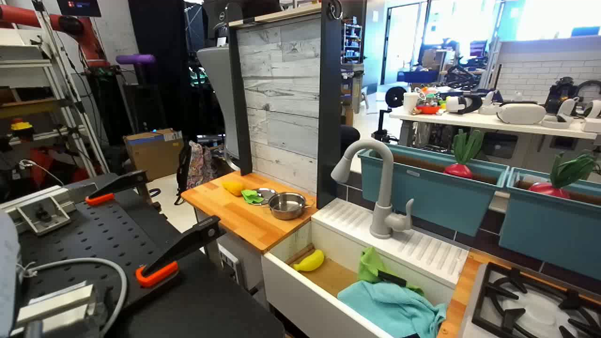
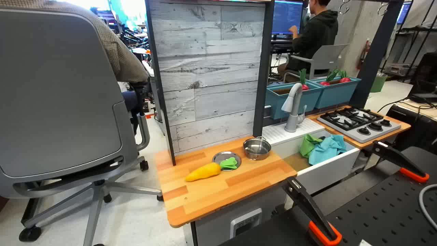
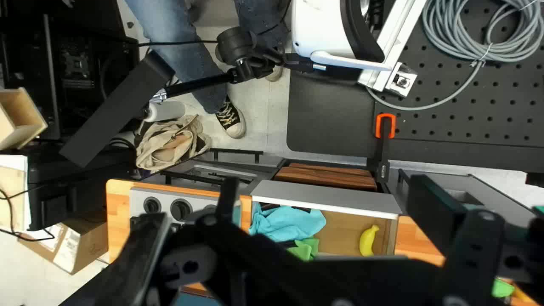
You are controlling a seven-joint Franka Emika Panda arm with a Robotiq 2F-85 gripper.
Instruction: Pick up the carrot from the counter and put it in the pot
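The carrot, with its orange-yellow body and green leafy end, lies on the wooden counter in both exterior views. Its leaves rest over the edge of a flat round silver piece. The pot stands upright on the counter near the sink, apart from the carrot. My gripper shows only in the wrist view, fingers spread wide with nothing between them, high above the sink. Part of the carrot shows at that view's lower right; the pot is hidden there.
The white sink holds a yellow banana and blue and green cloths. A grey faucet rises behind it. A wood-plank panel stands behind the counter. The stove lies past the sink. Clamps edge the black table.
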